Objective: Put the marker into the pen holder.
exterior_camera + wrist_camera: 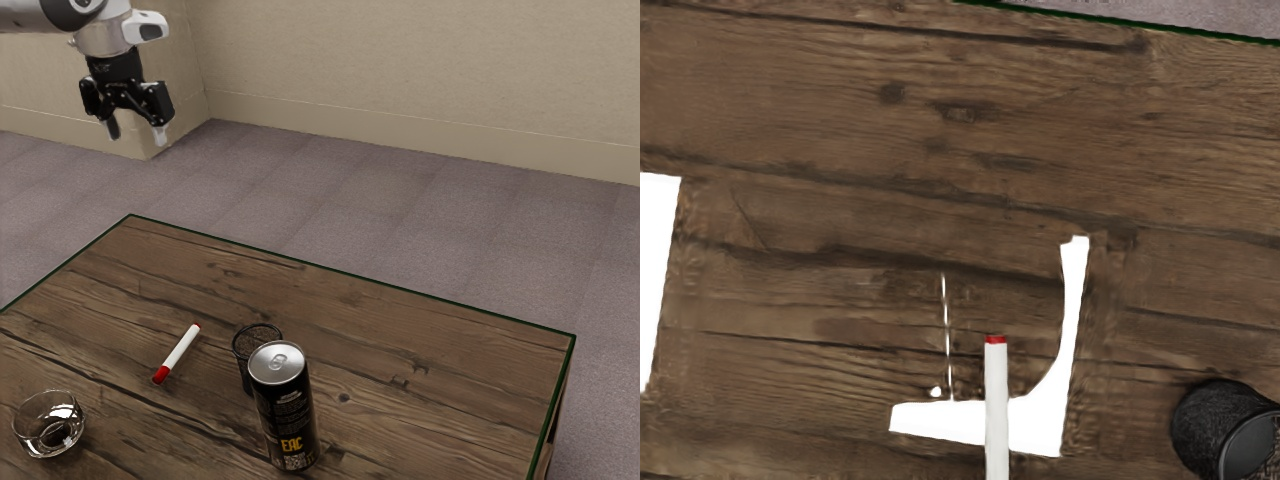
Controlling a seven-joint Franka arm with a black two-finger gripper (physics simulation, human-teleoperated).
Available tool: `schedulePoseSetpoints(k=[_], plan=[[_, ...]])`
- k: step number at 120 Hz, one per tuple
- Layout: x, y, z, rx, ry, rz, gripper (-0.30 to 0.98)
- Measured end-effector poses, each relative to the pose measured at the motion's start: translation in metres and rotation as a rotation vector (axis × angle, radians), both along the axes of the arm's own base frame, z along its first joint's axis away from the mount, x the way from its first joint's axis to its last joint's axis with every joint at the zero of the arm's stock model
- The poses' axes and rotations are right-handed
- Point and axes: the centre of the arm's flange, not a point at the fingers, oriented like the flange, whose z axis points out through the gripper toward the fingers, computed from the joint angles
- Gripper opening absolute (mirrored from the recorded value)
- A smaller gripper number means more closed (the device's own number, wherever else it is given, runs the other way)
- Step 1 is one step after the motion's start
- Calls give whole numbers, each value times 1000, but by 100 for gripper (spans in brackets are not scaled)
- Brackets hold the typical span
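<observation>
- Exterior view: can just in front of the pen holder; glass bowl farther to the view's left.
- Wrist view: two large white shapes near the pen holder.
- Marker lies beside it, bare wood between.
- Planks run behind it to the table's edge.
- Gripper well apart from it, fingers spread.
- One marker, holder, can, bowl.

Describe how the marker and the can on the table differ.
The marker lies on its side, while the can stands upright. The marker is white with red ends; the can is mostly black with a silver top and yellow lettering. The marker is slim, the can much thicker. Both rest on the wooden table.
</observation>
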Motion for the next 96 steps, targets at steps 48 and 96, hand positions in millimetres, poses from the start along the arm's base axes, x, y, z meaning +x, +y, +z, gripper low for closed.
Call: schedulePoseSetpoints(k=[48,96], plan=[[95,-8,-224,25,203,-142,67],[-31,-25,-362,-13,332,-244,67]])
